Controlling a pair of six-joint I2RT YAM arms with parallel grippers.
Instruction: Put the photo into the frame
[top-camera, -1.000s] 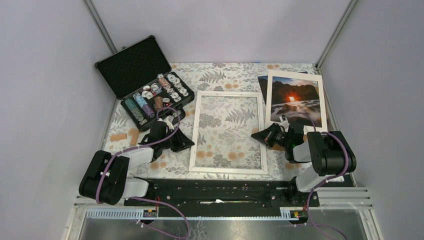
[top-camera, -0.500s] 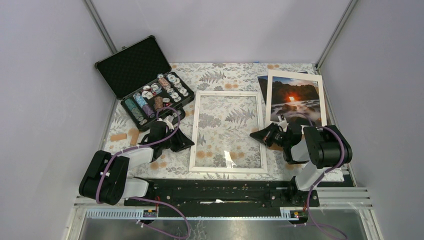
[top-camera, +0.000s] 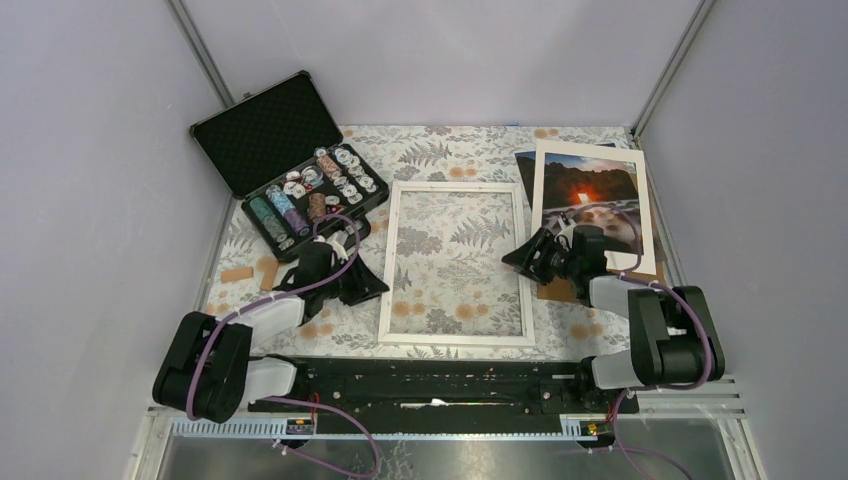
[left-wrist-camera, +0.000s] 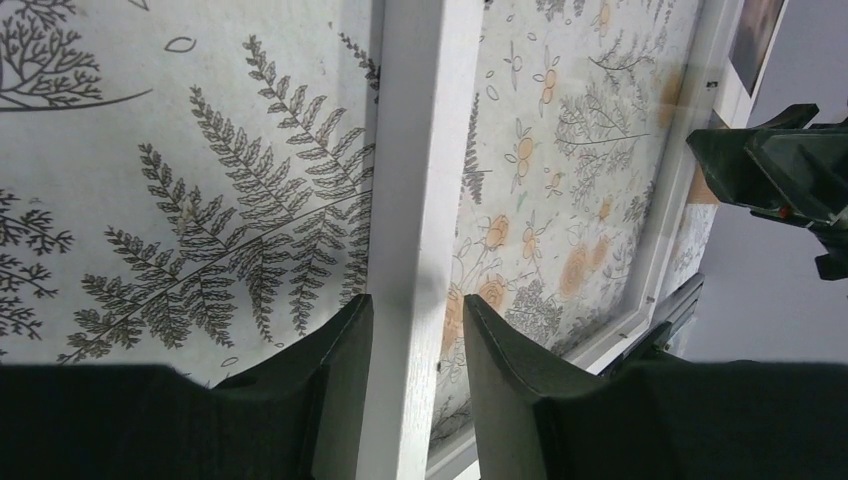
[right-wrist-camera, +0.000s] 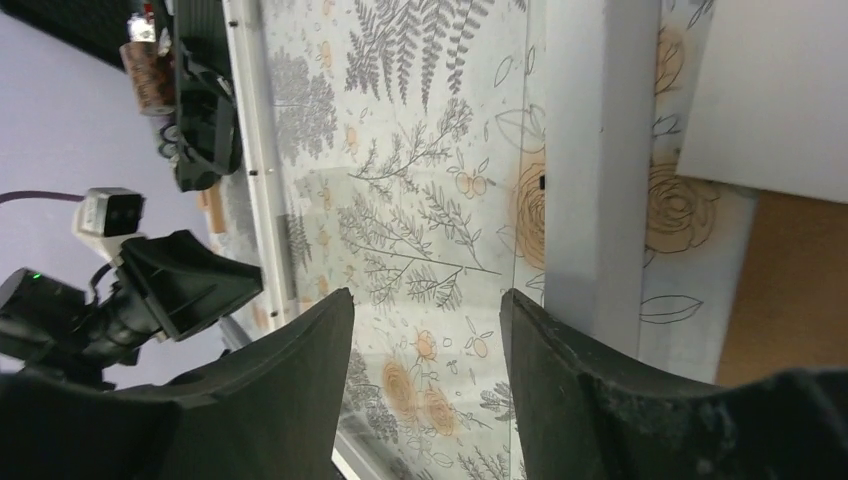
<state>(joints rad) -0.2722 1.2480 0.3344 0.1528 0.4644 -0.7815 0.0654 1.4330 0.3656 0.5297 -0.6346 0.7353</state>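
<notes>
Left of the frame (top-camera: 458, 185), the open case (top-camera: 262, 130) holds chips (top-camera: 310, 190)

Quick headcount on the surface (top-camera: 440, 150): one white frame (top-camera: 455, 185). One sunset photo (top-camera: 592, 180), with what looks like a second print (top-camera: 525, 165) poking out from under its left edge. One brown backing board (top-camera: 556, 292). One open black case (top-camera: 265, 130) holding poker chips (top-camera: 310, 195), too small and too many for me to count. Two little tan pieces (top-camera: 237, 273) near the case. Plus one left end effector (left-wrist-camera: 415, 330) and one right end effector (right-wrist-camera: 425, 330), so two of those.
</notes>
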